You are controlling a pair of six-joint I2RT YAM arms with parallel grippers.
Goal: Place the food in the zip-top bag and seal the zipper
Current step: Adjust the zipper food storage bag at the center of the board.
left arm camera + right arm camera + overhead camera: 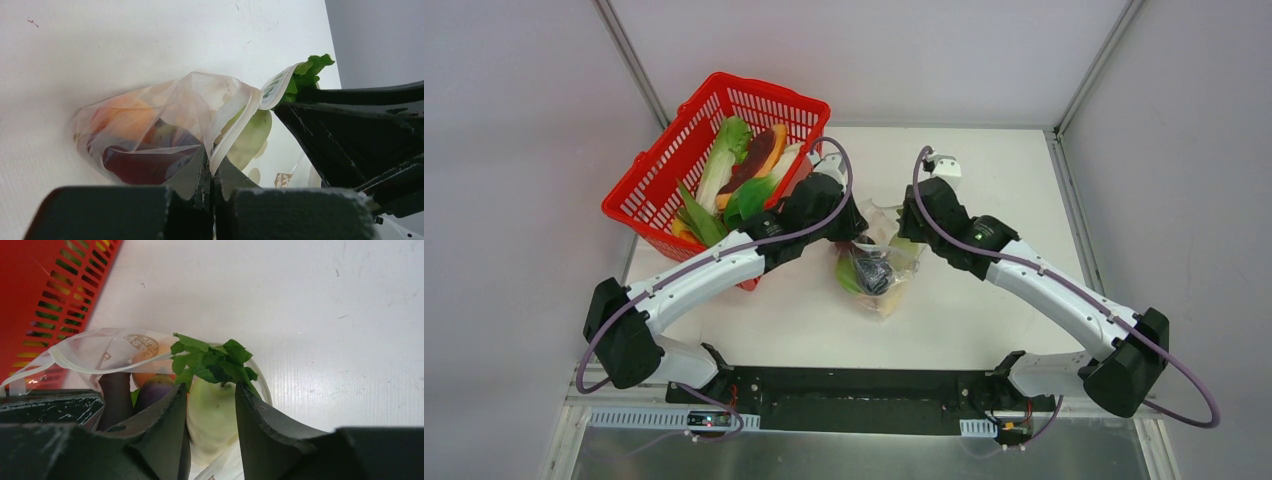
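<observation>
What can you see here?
red plastic mesh basket: one, red, table's far left.
toy vegetables: several, green, white, orange, in basket.
clear crinkly zip-top bag: one, see-through, table centre.
small round orange fruit: one, orange, inside bag.
dark purple eggplant: one, purple, inside bag.
pale white radish: one, white, green-leafed, at bag mouth.
white table: one, white, underneath.
left gripper: one, black, pinching bag edge.
right gripper: one, black, open around radish leaves.

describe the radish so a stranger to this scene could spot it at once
Find the red basket at the far left, then the clear zip-top bag lying just right of it. The radish sits in the bag's mouth, between the right gripper's fingers. Only it is pale with a frilly green leaf tuft; its neighbours are orange and purple.
</observation>
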